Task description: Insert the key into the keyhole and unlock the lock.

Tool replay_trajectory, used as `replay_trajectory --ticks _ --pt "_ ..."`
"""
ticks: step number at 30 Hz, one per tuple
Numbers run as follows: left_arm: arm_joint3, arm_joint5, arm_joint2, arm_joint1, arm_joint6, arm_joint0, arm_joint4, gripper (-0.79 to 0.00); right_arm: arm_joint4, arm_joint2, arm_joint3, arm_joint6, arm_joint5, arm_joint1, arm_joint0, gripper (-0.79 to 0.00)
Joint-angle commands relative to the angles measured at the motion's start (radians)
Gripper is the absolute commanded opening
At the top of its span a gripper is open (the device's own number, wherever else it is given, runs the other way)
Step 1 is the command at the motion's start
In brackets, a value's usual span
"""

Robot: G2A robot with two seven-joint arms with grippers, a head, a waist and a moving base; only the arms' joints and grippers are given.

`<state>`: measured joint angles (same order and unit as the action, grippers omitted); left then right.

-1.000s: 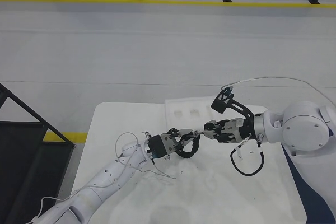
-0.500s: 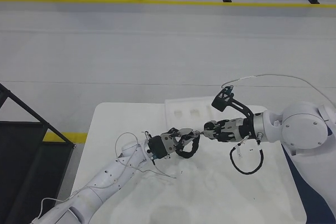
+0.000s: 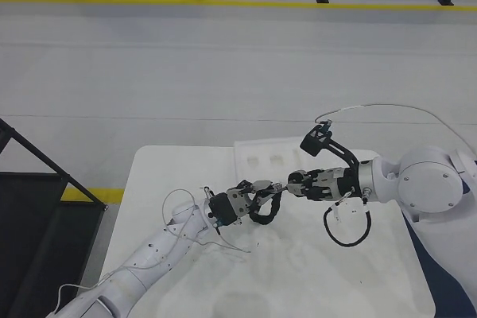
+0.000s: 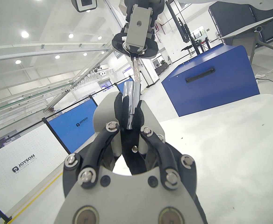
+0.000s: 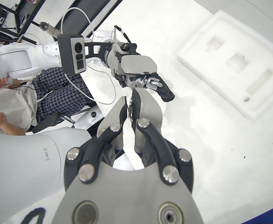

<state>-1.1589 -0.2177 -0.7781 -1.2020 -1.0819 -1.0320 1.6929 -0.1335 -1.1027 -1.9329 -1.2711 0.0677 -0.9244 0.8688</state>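
White table point(image 3: 318, 270) with a foam tray point(image 3: 245, 153), a rack point(image 3: 24, 199) beside it.
The tray lies at the table's 12 o'clock edge and has three rectangular pockets. The black rack stands on the grey floor at the table's 9 o'clock, with a yellow strip point(image 3: 95, 193) between rack and table. A blue cabinet point(image 4: 209, 80) stands beyond the table's edge in the left wrist view.

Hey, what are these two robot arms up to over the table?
The robot is trying to open a lock with a key. Its left hand is shut on the shiny metal lock, held over the white table. Its right hand is shut on the key. The key's blade points straight at the end of the lock and reaches it; how deep it sits inside cannot be told.
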Motion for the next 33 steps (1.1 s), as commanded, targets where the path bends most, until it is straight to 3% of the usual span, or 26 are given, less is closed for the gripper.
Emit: replay_trajectory --ticks 1,33 --pt "-0.001 -0.001 -0.003 -0.001 0.0 -0.002 0.001 -0.785 0.001 0.0 -0.001 0.005 -0.001 0.0 0.002 -0.785" --pt "0.003 -0.053 -0.02 -0.018 0.003 -0.014 0.008 -0.785 -0.002 -0.005 -0.003 0.071 0.001 0.005 0.018 -0.785"
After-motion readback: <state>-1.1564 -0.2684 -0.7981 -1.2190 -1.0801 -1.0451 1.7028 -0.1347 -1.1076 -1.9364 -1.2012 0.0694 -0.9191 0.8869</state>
